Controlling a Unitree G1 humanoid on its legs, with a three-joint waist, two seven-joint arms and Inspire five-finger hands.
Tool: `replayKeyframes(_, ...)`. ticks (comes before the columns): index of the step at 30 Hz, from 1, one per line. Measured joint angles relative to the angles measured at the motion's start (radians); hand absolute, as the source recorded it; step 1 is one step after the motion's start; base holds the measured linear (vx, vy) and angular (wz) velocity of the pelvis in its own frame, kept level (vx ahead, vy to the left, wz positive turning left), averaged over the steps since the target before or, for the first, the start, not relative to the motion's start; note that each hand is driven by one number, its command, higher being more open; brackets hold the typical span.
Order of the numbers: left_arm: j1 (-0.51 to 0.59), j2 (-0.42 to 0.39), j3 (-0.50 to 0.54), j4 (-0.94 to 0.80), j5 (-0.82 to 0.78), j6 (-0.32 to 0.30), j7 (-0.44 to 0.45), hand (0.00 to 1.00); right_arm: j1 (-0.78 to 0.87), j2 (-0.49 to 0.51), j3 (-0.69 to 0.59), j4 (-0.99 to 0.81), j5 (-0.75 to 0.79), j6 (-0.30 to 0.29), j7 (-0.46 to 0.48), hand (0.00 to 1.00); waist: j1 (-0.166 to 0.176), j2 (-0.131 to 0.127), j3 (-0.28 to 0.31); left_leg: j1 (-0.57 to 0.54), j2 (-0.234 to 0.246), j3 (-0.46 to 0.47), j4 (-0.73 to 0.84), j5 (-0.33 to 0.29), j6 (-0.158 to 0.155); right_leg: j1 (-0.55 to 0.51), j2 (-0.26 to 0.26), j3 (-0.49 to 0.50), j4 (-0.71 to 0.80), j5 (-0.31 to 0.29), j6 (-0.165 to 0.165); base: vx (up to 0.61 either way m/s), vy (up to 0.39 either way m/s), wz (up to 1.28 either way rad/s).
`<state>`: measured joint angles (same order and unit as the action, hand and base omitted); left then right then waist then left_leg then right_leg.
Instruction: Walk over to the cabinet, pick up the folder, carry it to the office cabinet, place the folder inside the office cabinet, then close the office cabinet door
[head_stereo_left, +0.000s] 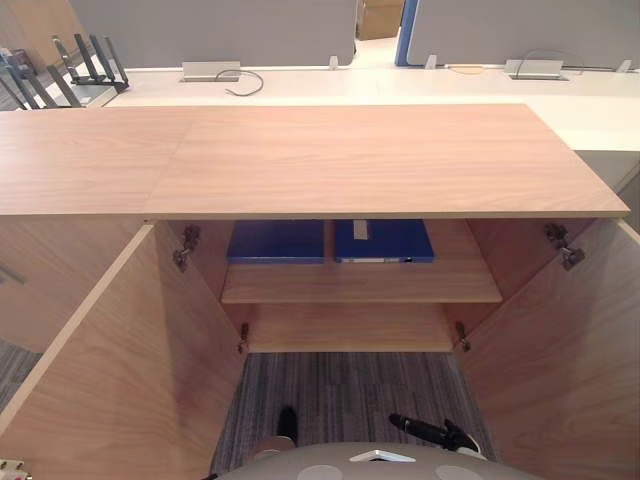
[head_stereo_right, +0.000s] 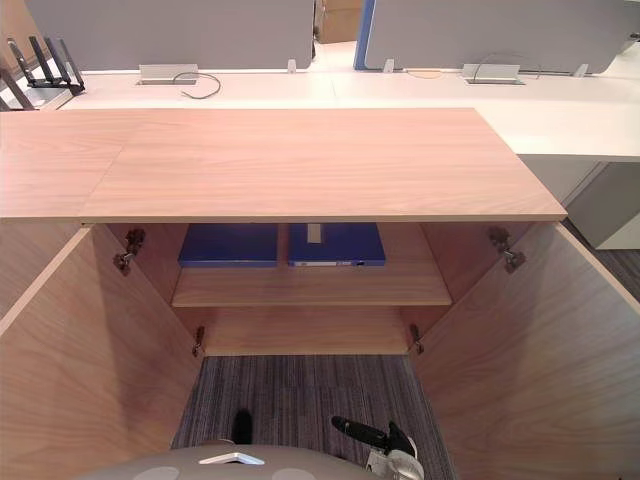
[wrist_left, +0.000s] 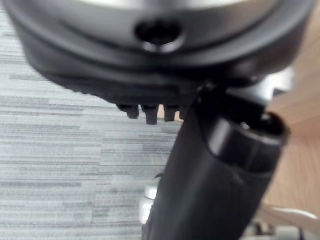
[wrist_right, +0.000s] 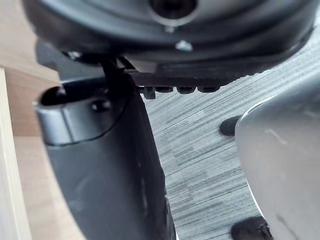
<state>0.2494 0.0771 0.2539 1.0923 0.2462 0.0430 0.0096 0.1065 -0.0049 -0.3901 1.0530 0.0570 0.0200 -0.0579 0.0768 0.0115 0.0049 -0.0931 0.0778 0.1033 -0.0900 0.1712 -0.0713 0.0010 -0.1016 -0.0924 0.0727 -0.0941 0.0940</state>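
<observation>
1. Right hand (wrist_right: 110, 165) – thumb stuck out straight, fingers (wrist_right: 175, 90) showing as a row of short tips past the palm. Loose, nothing in it and touching nothing.
2. Left hand (wrist_left: 210, 185) – same look: thumb out, short tips (wrist_left: 150, 114) in a row, holding nothing.
3. Both hands hang low over the grey carpet (head_stereo_left: 350, 390), each with pale wood just beside it. I cannot tell from the wrist views which panel that wood is.
4. Two blue folders lie flat, side by side, on the upper shelf (head_stereo_left: 360, 285) inside the cabinet (head_stereo_left: 380, 160), pushed towards the back.
5. The left folder (head_stereo_left: 276, 241) is plain. The right folder (head_stereo_left: 383, 240) has a pale strip on top and a light front edge. A narrow gap of bare shelf shows between them.
6. Neither hand is near the folders – they sit well apart, up in the cabinet and ahead of the hands.
7. Both doors stand swung wide: left door (head_stereo_left: 130, 370) and right door (head_stereo_left: 560, 360), with the hinges showing at the upper inner corners.
8. A lower shelf sits under the first.
9. Behind the cabinet are a white desk (head_stereo_left: 400, 85) and grey partitions. A dark rack (head_stereo_left: 80, 60) stands at far left.
</observation>
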Motion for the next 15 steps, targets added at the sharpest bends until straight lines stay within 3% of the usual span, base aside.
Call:
replayKeyframes(6, -0.004, -0.001, -0.003, 0.001, 0.024, 0.002, 0.008, 1.0, -0.002, 0.003, 0.004, -0.005, 0.0, -0.005, -0.001, 1.0, -0.005, -0.003, 0.006, 0.007, 0.005, 0.042, 0.051, -0.041, 0.0, 0.001, -0.001, 0.047, 0.004, 0.004, -0.01, 0.05, -0.005, -0.2)
replayKeyframes(8, -0.024, -0.009, 0.006, -0.006, 0.022, 0.001, 0.013, 1.0, -0.015, -0.001, 0.004, -0.007, -0.001, -0.005, -0.004, 1.0, 0.001, -0.002, 0.032, -0.067, 0.034, 0.044, 0.293, -0.157, 0.0, -0.013, 0.0, 0.083, 0.068, -0.004, -0.018, 0.01, 0.01, -0.56)
replayKeyframes(9, -0.026, -0.03, 0.037, -0.006, 0.02, 0.001, 0.019, 1.0, -0.017, -0.006, 0.006, -0.016, -0.001, -0.007, -0.013, 1.0, -0.001, 0.011, 0.033, -0.119, 0.071, 0.028, 0.463, -0.253, 0.001, -0.025, 0.024, 0.107, 0.105, -0.023, -0.015, -0.03, 0.042, -0.88)
replayKeyframes(10, -0.028, -0.047, 0.045, -0.006, 0.021, 0.001, 0.031, 1.0, -0.016, -0.012, 0.006, -0.033, 0.0, -0.01, -0.023, 1.0, -0.004, 0.033, 0.032, -0.128, 0.096, 0.007, 0.538, -0.309, -0.008, -0.025, 0.049, 0.138, 0.126, -0.031, -0.013, -0.04, 0.084, -1.15)
replayKeyframes(11, -0.028, -0.052, 0.061, -0.002, 0.024, 0.001, 0.041, 1.0, -0.015, -0.01, 0.011, -0.048, 0.0, -0.011, -0.028, 1.0, -0.016, 0.038, 0.03, -0.129, 0.115, 0.009, 0.58, -0.35, -0.015, -0.031, 0.067, 0.176, 0.143, -0.039, -0.01, -0.05, 0.112, -1.06)
replayKeyframes(13, -0.024, -0.046, 0.08, -0.001, 0.029, 0.003, 0.051, 1.0, -0.023, 0.005, 0.009, -0.051, 0.0, -0.011, -0.031, 1.0, -0.032, 0.02, 0.02, -0.13, 0.11, 0.044, 0.577, -0.376, -0.016, -0.07, 0.069, 0.232, 0.154, -0.04, -0.011, -0.05, 0.11, -0.9)
replayKeyframes(15, -0.025, -0.026, 0.078, -0.001, 0.029, 0.003, 0.049, 1.0, -0.017, 0.021, 0.002, -0.049, 0.0, -0.007, -0.031, 1.0, -0.032, -0.016, 0.01, -0.132, 0.069, 0.059, 0.523, -0.373, -0.011, -0.126, 0.049, 0.29, 0.153, -0.026, -0.013, -0.05, 0.104, -0.82)
